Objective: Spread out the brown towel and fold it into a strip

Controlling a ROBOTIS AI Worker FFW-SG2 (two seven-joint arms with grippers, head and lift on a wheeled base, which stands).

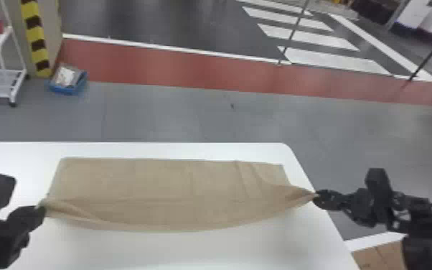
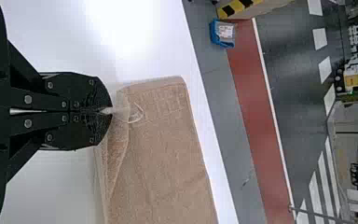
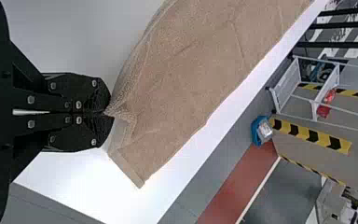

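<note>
Head view: left gripper (image 1: pixel 42 208) and right gripper (image 1: pixel 316 196) are each closed on a near corner of the brown towel (image 1: pixel 175 179), which lies on the white table (image 1: pixel 147 255).

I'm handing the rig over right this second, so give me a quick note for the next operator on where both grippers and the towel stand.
Left gripper: shut on the towel's near left corner.
Right gripper: shut on its near right corner.
Brown towel: long side across the white table, far part lying down, near edge bowed between the grippers.
Done: spread out from side to side.
Left: likely fold the near edge over toward the far edge, release, then smooth the creases near the right end.
</note>
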